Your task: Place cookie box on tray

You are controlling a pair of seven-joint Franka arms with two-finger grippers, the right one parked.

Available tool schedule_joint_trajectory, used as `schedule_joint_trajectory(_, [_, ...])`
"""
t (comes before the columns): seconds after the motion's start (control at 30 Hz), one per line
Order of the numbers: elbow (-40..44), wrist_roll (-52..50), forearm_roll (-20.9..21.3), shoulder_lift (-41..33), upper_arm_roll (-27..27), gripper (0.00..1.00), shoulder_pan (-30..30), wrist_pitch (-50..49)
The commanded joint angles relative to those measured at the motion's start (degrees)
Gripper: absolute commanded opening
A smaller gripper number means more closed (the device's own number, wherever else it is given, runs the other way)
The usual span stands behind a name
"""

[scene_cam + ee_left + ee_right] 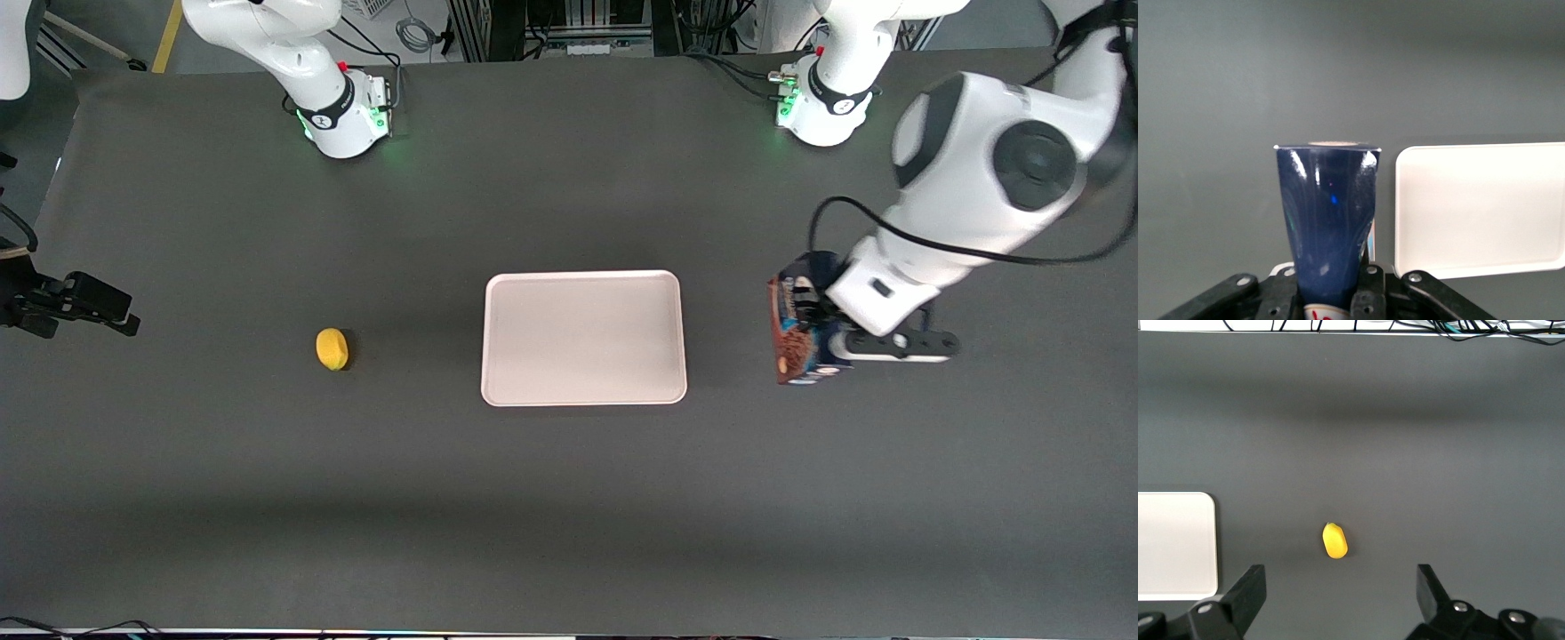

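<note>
The dark navy cookie box (797, 331) with its brown cookie picture is held in my left gripper (822, 327), lifted above the table toward the working arm's end, beside the tray. In the left wrist view the box (1328, 227) sits between the black fingers (1368, 293), which are shut on its sides. The pale pinkish-white tray (584, 338) lies flat in the middle of the table with nothing on it; it also shows in the left wrist view (1481, 210) and the right wrist view (1175, 543).
A small yellow lemon-like object (332, 348) lies on the dark table toward the parked arm's end, also seen in the right wrist view (1335, 541). The arm bases (822, 98) stand at the table's edge farthest from the front camera.
</note>
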Motion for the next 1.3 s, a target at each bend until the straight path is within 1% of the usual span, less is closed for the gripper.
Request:
schedule_joint_trajectory(0.0, [2.0, -11.8, 3.6, 1.8, -5.4, 0.12, -0.6, -0.4])
schedule_joint_trajectory(0.2, [1.8, -18.1, 5.6, 4.1, -9.6, 0.12, -1.4, 1.1])
schedule_joint_trajectory(0.3, [1.3, -21.6, 7.6, 5.2, -11.7, 0.12, -1.6, 2.5])
schedule_joint_trajectory(0.57, [-0.4, -30.6, 13.0, 10.0, -14.9, 0.13, -3.5, 7.3])
schedule_joint_trajectory(0.7, [-2.5, -33.7, 16.5, 11.6, -15.6, 0.14, -4.0, 10.3])
schedule_joint_trajectory(0.9, [-4.8, -36.6, 19.2, 14.5, -15.9, 0.14, -4.6, 15.4])
schedule_joint_trajectory(1.0, [-6.0, -39.6, 22.5, 16.3, -15.9, 0.14, -5.3, 18.8])
schedule_joint_trajectory(1.13, [-6.1, -42.4, 26.6, 18.8, -15.9, 0.14, -5.7, 19.6])
schedule_joint_trajectory(1.27, [-6.3, -43.5, 28.5, 20.2, -15.9, 0.14, -5.9, 19.8])
